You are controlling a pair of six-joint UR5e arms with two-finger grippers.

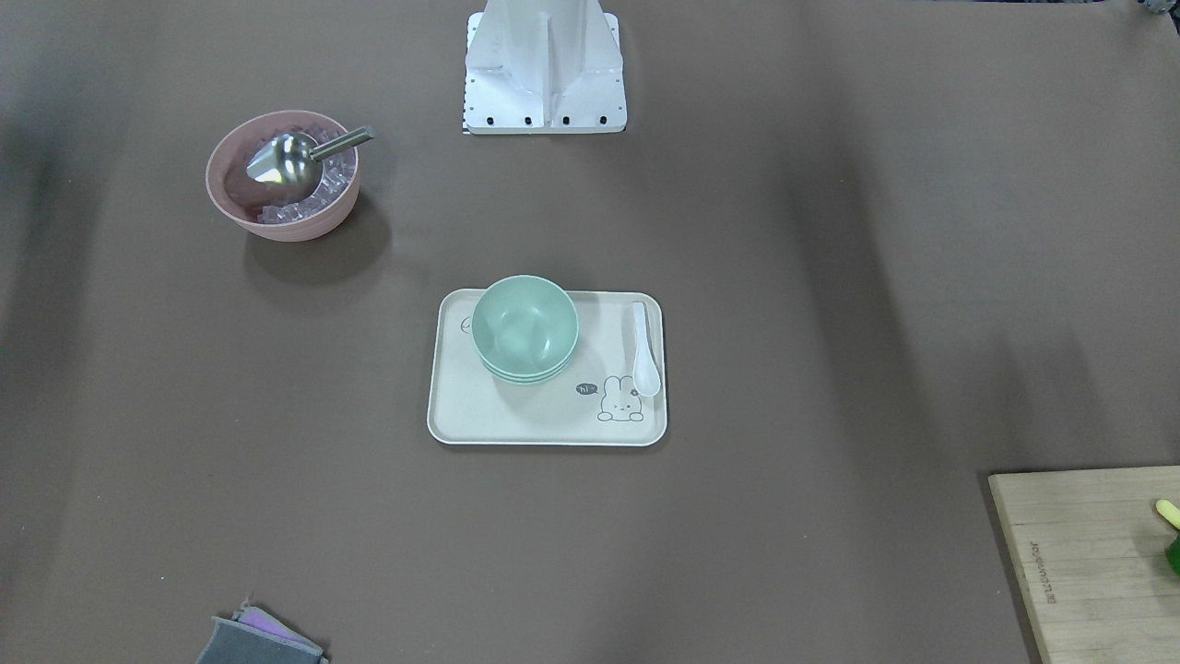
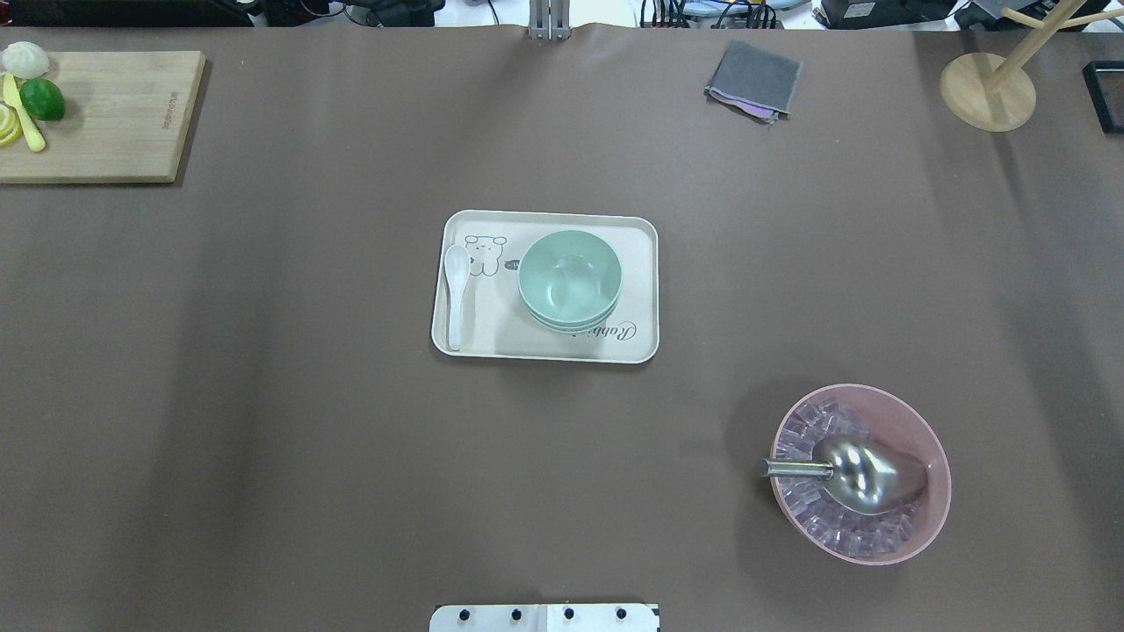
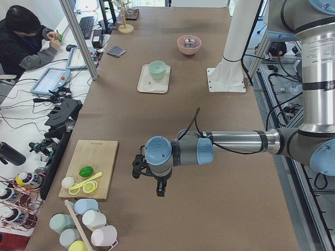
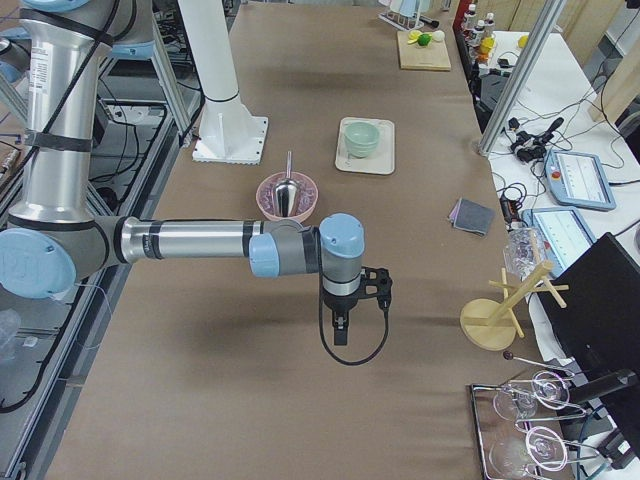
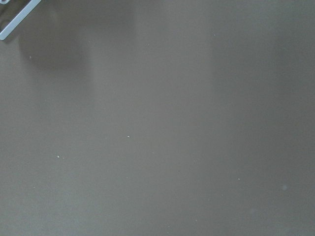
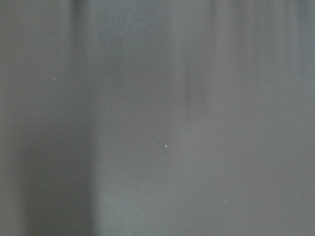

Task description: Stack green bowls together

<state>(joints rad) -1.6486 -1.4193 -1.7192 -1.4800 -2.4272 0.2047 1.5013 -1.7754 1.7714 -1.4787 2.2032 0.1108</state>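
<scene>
The green bowls (image 1: 524,327) sit nested in one stack on a cream tray (image 1: 544,420) at the middle of the table. The stack also shows in the overhead view (image 2: 569,279) and in both side views (image 3: 156,68) (image 4: 361,135). My left gripper (image 3: 152,178) hangs over bare table far from the tray, toward the cutting board end. My right gripper (image 4: 345,315) hangs over bare table beyond the pink bowl. Both show only in the side views, so I cannot tell whether they are open or shut. Both wrist views show brown table cover, the left one also the light edge of an object in a corner.
A white spoon (image 2: 457,290) lies on the tray beside the stack. A pink bowl (image 2: 935,500) holds ice cubes and a metal scoop. A wooden cutting board (image 2: 105,114) with lime and lemon, a grey cloth (image 2: 753,81) and a wooden stand (image 2: 988,88) lie along the far edge.
</scene>
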